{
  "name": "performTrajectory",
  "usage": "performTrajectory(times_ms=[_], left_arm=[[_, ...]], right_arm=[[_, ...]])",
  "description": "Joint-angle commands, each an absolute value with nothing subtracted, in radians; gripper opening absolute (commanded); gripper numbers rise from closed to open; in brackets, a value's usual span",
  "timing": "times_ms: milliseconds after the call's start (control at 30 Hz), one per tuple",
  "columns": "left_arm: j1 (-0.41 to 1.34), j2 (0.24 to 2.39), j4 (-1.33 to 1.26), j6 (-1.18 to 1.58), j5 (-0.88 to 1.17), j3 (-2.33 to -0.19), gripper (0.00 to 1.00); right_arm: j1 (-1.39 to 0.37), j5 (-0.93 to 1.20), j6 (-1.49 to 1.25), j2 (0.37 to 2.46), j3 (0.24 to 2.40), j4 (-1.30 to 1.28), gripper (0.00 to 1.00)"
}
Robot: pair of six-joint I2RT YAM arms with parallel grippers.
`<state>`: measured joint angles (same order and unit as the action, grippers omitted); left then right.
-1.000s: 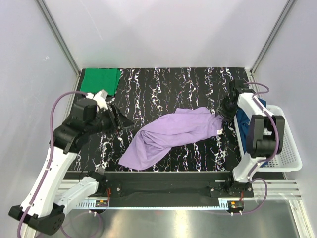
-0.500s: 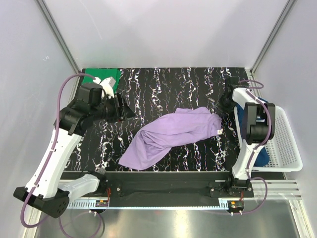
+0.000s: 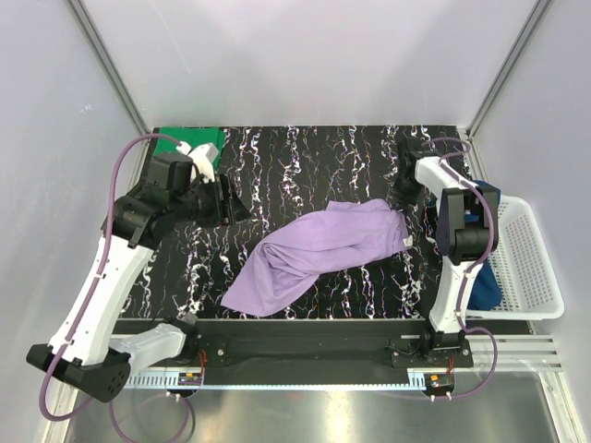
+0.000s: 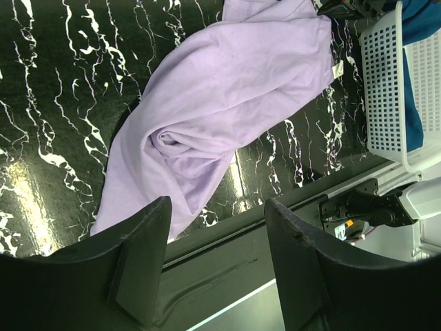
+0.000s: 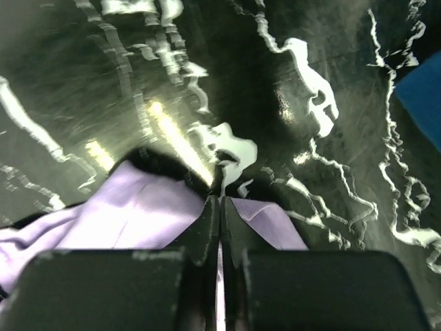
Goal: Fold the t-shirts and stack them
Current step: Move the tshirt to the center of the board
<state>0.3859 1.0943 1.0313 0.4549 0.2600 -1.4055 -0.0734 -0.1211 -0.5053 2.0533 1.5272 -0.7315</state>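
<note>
The lavender shirt [image 3: 319, 247] is lying crumpled in a long diagonal heap on the table [image 3: 305, 157]. I am holding my left gripper [image 4: 215, 222] wide beside it, my right gripper [image 5: 220, 204] pinched together near its far end.

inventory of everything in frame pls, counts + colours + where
lavender t-shirt: 1, light purple, crumpled mid-table
green t-shirt: 1, bright green, far left corner of the table
dark blue t-shirt: 1, dark blue, in the basket
basket: 1, white mesh, off the table's right edge
table: 1, black with white marbling
left gripper: 1, black, open, above the table left of the lavender t-shirt
right gripper: 1, black, shut, at the lavender t-shirt's far right edge
</note>
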Motion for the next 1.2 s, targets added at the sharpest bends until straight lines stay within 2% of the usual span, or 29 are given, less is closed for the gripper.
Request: performTrajectory(times_ms=[0, 233, 500, 667, 900, 1167], left_arm=[[0.388, 1.045, 1.023, 0.452, 0.22, -1.433, 0.61], [0.388, 0.872, 0.988, 0.531, 0.051, -1.425, 0.6], [0.388, 0.707, 0.953, 0.496, -0.046, -1.474, 0.69], [0.388, 0.693, 0.974, 0.405, -0.052, -1.56, 0.78], [0.388, 0.683, 1.002, 0.337, -0.058, -1.62, 0.83], [0.388, 0.666, 1.02, 0.328, -0.071, -1.608, 0.84]], right_arm=[[-0.118, -0.254, -0.46, 1.964, 1.647, -0.799, 0.0], [-0.319, -0.301, -0.375, 1.747, 1.946, -0.884, 0.0], [-0.55, -0.186, -0.376, 1.496, 2.267, -0.799, 0.0], [-0.571, -0.043, -0.449, 1.419, 2.416, -0.701, 0.0], [-0.571, 0.179, -0.615, 1.384, 2.491, -0.552, 0.0], [-0.571, 0.137, -0.566, 1.434, 2.522, -0.548, 0.0]])
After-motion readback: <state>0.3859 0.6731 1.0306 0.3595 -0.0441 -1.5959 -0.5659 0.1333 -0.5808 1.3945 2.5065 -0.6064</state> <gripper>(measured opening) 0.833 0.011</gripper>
